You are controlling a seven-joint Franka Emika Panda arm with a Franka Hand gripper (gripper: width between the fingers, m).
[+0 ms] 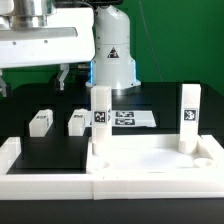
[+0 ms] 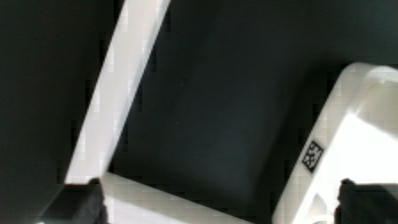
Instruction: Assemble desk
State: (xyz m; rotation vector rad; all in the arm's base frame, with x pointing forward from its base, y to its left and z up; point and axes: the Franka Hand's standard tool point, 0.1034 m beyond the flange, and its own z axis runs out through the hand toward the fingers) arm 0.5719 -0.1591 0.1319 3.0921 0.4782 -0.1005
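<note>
Jaws wide open, empty, above table (image 1: 50, 148).

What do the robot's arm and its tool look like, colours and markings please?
The arm is white and rounded, with a black triangular sticker on it and a blue glow at its lower edge. In the exterior view the tool has a wide white body beneath a grey cylinder. Its fingertips look dark. A thin cable can be made out behind the arm.
</note>
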